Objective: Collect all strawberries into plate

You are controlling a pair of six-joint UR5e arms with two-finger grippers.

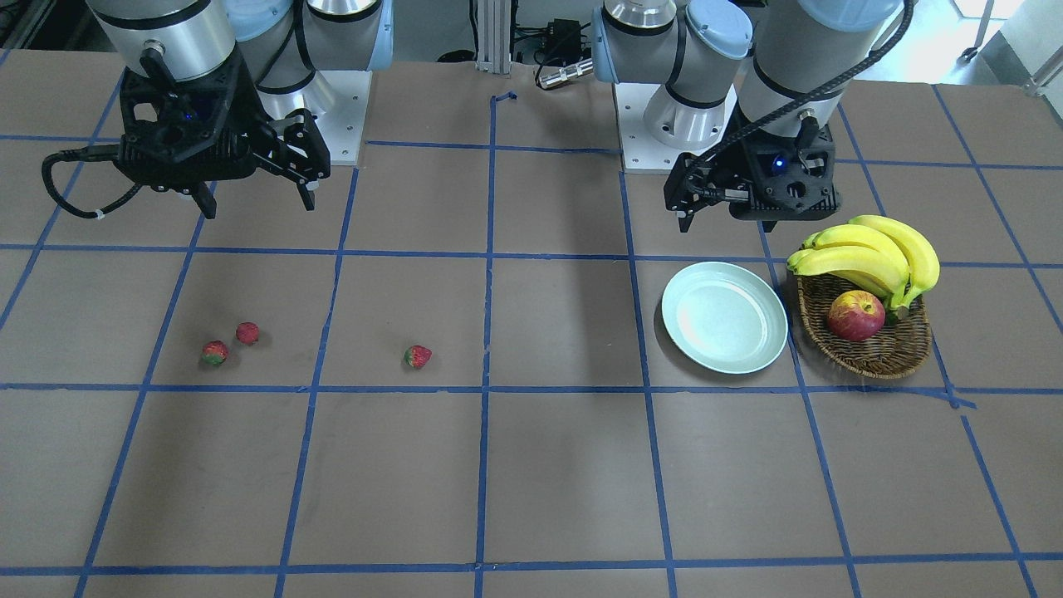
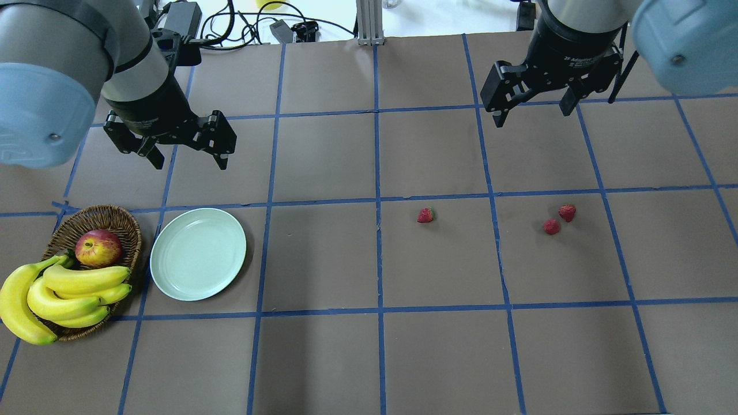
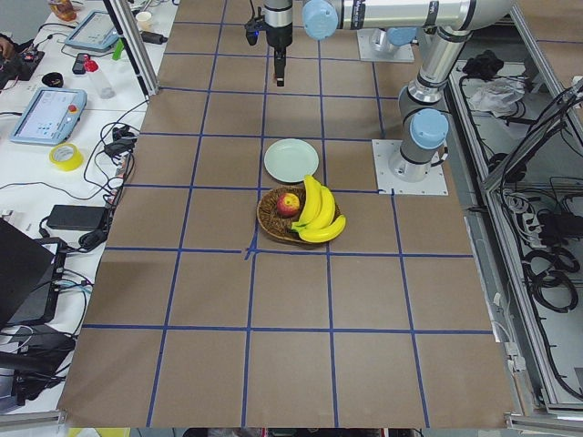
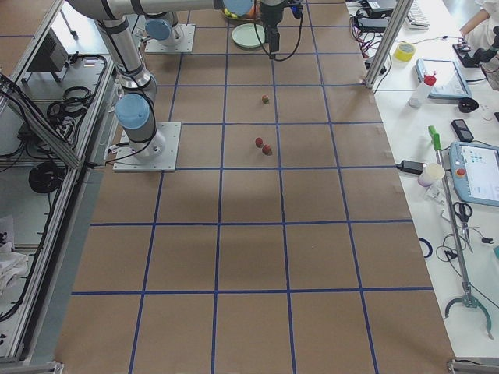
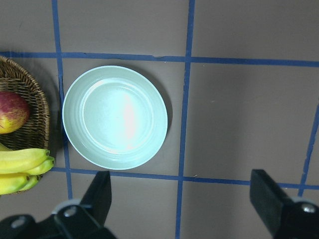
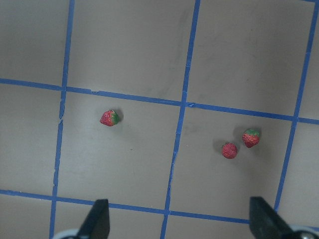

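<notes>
Three strawberries lie on the brown table: one near the middle (image 2: 426, 215) (image 1: 417, 356) (image 6: 109, 118), and a close pair (image 2: 567, 212) (image 2: 552, 226) (image 1: 247, 333) (image 1: 214, 353) (image 6: 250, 138) (image 6: 230, 150). The mint-green plate (image 2: 198, 254) (image 1: 724, 317) (image 5: 115, 117) holds nothing and sits beside the basket. My left gripper (image 2: 187, 155) (image 1: 727, 223) hangs open above the table behind the plate. My right gripper (image 2: 533, 113) (image 1: 257, 203) hangs open high behind the strawberry pair. Both are clear of everything.
A wicker basket (image 2: 121, 222) (image 1: 864, 353) holds an apple (image 2: 98, 247) (image 1: 856, 316) and a bunch of bananas (image 2: 55, 297) (image 1: 872, 253), just off the plate's outer side. Blue tape lines grid the table. Cables lie past the far edge.
</notes>
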